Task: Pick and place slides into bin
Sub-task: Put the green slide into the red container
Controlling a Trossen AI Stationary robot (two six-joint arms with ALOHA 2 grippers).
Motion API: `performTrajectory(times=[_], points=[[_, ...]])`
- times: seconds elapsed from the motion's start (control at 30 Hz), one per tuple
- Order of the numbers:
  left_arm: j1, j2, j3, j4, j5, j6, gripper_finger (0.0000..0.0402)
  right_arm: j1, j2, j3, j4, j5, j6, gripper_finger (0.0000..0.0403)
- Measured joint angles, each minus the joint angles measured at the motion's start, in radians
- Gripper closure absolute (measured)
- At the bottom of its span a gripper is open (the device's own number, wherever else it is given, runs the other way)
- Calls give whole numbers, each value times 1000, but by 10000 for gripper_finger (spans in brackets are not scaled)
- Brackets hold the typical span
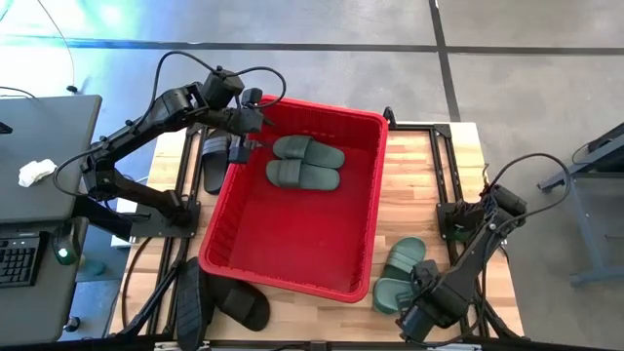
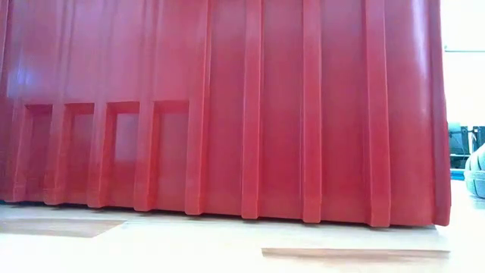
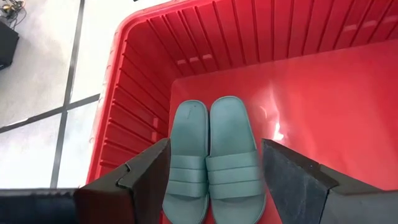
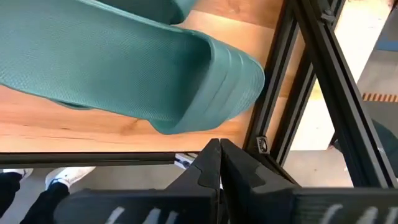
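The red bin [image 1: 322,105] stands mid-table, and its wall [image 2: 227,114] fills the low view. Two dark green slides [image 1: 304,162] lie side by side on its floor at the far left, soles down. My left gripper [image 3: 214,144] hangs open above them, over the bin's far-left corner, with nothing between its fingers. Two more green slides [image 1: 398,273] lie on the table right of the bin. My right gripper [image 4: 219,149] is shut and points down at the table's near edge, just short of the nearer green slide [image 4: 155,74].
A black slide [image 1: 216,161] lies left of the bin, and two more black slides [image 1: 244,304] lie at the near left corner. A dark metal frame [image 4: 292,93] runs along the table's edge by my right gripper. A person's shoes [image 4: 62,177] show on the floor beyond.
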Motion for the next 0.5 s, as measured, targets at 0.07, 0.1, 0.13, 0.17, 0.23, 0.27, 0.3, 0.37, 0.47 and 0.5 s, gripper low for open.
performTrajectory(times=[0.07, 0.1, 0.13, 0.17, 0.23, 0.27, 0.3, 0.37, 0.47, 0.5], points=[[0, 0, 0, 0, 0, 0, 170, 0, 0, 0, 0, 24, -20, 395], [0, 0, 0, 0, 0, 0, 170, 0, 3, 0, 1, 38, -25, 389], [0, 0, 0, 0, 0, 0, 169, 0, 7, 0, 1, 48, -35, 381], [0, 0, 0, 0, 0, 0, 169, 0, 12, 0, 2, 58, -44, 371], [0, 0, 0, 0, 0, 0, 170, 0, 27, 0, 3, 60, -48, 345], [0, 0, 0, 0, 1, 0, 169, 0, 35, 0, 3, 60, -50, 330], [0, 0, 0, 0, 1, 0, 170, 0, 42, 0, 1, 55, -50, 314], [0, 0, 0, -1, 6, 0, 170, -4, 59, 0, -6, 30, -44, 283], [0, 0, 0, -1, 12, 0, 170, -12, 79, 0, -6, 15, -17, 241], [0, 0, 0, -1, 12, 1, 170, -17, 87, 0, -6, 13, -10, 230]])
